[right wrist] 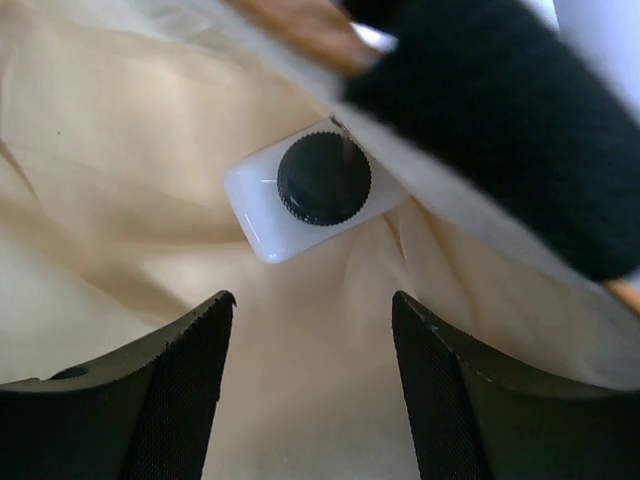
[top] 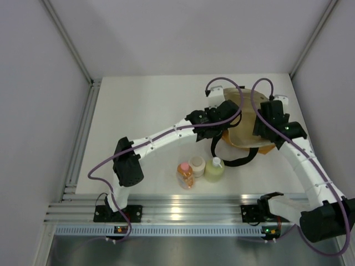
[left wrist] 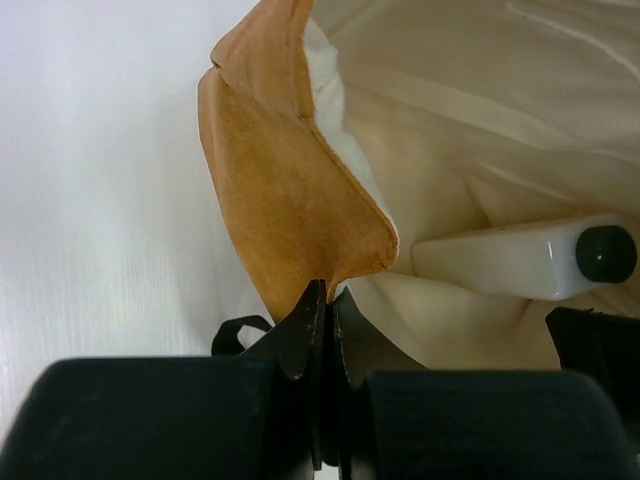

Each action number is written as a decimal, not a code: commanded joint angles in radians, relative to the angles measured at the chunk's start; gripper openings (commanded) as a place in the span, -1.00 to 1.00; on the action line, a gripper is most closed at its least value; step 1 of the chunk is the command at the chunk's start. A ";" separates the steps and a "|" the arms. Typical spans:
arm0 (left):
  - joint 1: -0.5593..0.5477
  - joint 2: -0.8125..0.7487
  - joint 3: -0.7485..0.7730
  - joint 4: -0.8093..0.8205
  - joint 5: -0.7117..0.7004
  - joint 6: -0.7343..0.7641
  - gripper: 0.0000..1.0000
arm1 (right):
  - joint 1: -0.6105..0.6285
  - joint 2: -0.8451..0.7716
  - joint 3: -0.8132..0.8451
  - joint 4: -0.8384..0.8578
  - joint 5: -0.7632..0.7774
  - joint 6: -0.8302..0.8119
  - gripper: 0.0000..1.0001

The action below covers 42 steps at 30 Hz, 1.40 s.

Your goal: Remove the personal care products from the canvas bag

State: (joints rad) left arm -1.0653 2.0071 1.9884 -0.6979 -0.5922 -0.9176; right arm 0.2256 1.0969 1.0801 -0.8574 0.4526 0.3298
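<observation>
The left jaws are pressed together, pinching the rim of the bag (left wrist: 290, 190) where a folded mustard corner comes down between their tips. Just left of these jaws a black handle (left wrist: 238, 330) loops out from under the fabric. Ahead of them and to the right the mouth gapes, showing the cream lining (left wrist: 480, 90). There the white bottle (left wrist: 500, 262) lies on its side, its dark cap (left wrist: 605, 253) pointing away to the right.

The right jaws are spread wide and hold nothing. They hang over the bag's mouth, with lining below and on both sides. The white bottle sits just beyond the gap between the two fingers, cap end towards the wrist camera, not touching either finger. Beyond and right of it a blurred black bulk crosses the rim; I cannot tell which part it is.

From above, both jaws meet over the bag, the left arm (top: 166, 136) reaching in from the left and the right arm (top: 310, 166) from the right. Well back from both jaws, towards the arm bases, three products stand on the bench (top: 138, 105) in a tight cluster: the orange bottle (top: 186, 175), the jar (top: 197, 165) just beside it, and the green bottle (top: 214, 170) on the right.
</observation>
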 commanded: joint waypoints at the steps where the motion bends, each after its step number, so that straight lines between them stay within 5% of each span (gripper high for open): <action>1: -0.012 0.004 -0.026 0.006 -0.018 0.003 -1.00 | -0.028 0.012 -0.017 0.138 0.037 -0.044 0.26; 20: -0.028 0.002 -0.040 0.003 -0.061 0.028 -1.00 | -0.117 0.098 -0.019 0.256 -0.063 -0.106 0.31; 24: -0.030 -0.004 -0.053 0.005 -0.069 0.033 -1.00 | -0.120 0.065 0.008 0.176 -0.063 0.099 0.39; 28: -0.030 -0.007 -0.051 0.003 -0.075 0.034 -1.00 | -0.118 -0.008 -0.045 0.167 -0.026 0.319 0.99; 33: -0.030 0.002 -0.042 0.003 -0.080 0.037 -1.00 | -0.108 -0.002 -0.062 0.126 0.112 0.494 0.99; 42: -0.030 0.012 -0.013 0.003 -0.077 0.029 -1.00 | -0.111 0.159 -0.013 0.124 0.167 0.525 0.99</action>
State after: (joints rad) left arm -1.0950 2.0075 1.9503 -0.6910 -0.6464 -0.8948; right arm 0.1322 1.2198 1.0222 -0.6991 0.5461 0.7994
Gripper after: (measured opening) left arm 0.033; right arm 0.993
